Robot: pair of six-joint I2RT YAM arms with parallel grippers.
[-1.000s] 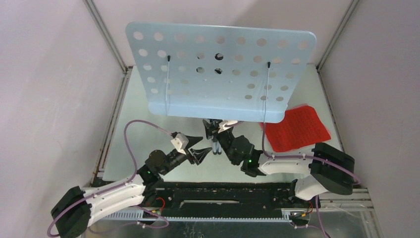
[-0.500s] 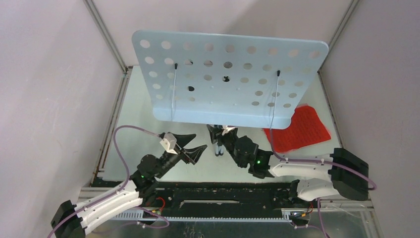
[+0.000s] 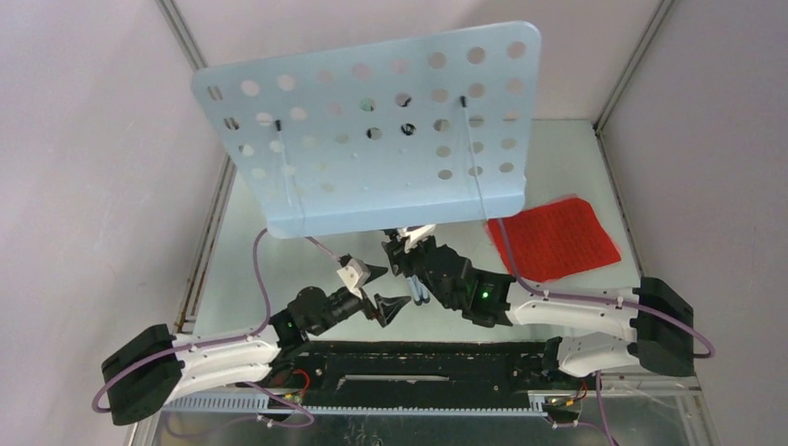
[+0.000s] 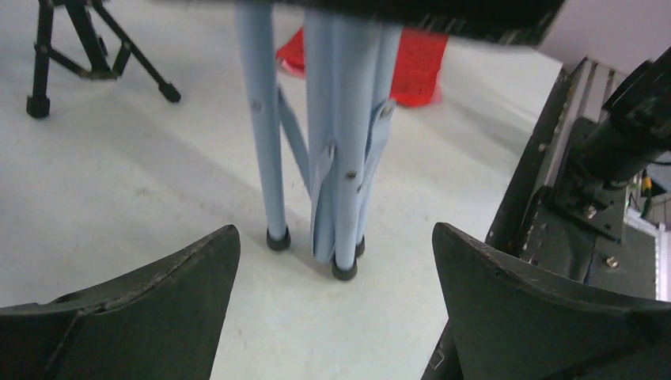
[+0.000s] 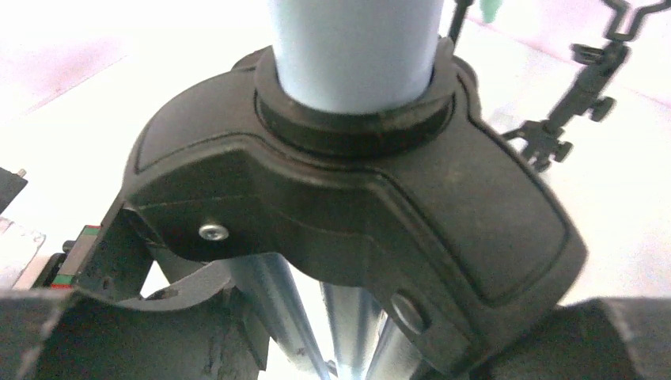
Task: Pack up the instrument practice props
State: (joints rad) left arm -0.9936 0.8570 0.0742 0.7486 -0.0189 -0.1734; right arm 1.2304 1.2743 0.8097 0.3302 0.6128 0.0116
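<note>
The pale blue perforated music desk (image 3: 372,130) stands tilted on its blue-grey tripod (image 3: 418,290), whose legs are folded together. My right gripper (image 3: 407,253) is shut on the tripod just under the black collar (image 5: 356,198); the legs (image 5: 348,317) run down between its fingers. My left gripper (image 3: 386,290) is open, low, with the tripod feet (image 4: 344,265) just ahead of its fingers (image 4: 142,309). A red textured mat (image 3: 556,240) lies flat at the right. A black mic mount (image 4: 87,47) stands behind. The pink sheet and the purple microphone are hidden.
The enclosure's pale walls stand close on the left, right and back. A second black mount (image 5: 581,87) and a mint tip (image 5: 490,8) show beyond the tripod. The black rail (image 3: 418,372) with both arm bases runs along the near edge.
The music desk has swung and tilted over to the left with my right gripper. My left gripper has moved right and down, toward the tripod feet, still open.
</note>
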